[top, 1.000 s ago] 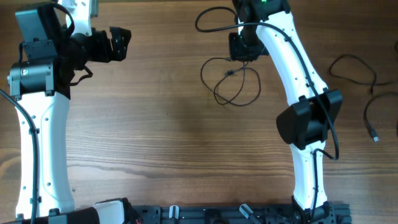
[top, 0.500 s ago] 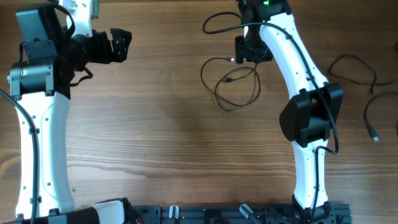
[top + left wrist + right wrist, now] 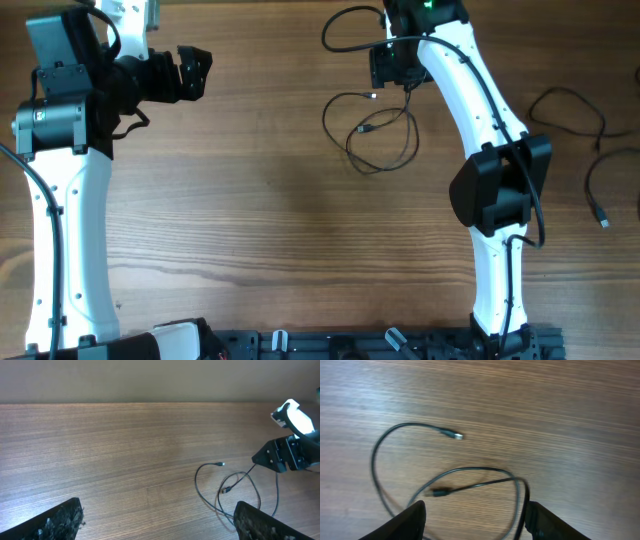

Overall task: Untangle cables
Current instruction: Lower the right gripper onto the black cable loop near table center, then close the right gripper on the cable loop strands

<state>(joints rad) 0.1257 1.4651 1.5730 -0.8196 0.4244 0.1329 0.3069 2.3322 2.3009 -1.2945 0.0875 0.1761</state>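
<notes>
Loosely, the cables (image 3: 475, 468) are lying in overlapping loops on the table (image 3: 250, 200), just beneath the right claw (image 3: 476, 507), showing between its jaws, which are standing apart, released and grasping nothing. Two more cables (image 3: 589, 183) are resting well off to its right. Far to its left, the left claw (image 3: 157, 525) is gaping wide, gripping nothing.

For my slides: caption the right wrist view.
Right gripper's open fingers hover over a looped black cable lying on the wooden table.

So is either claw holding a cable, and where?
Neither. The left gripper and right gripper are open; the tangled cable lies on the table.
</notes>
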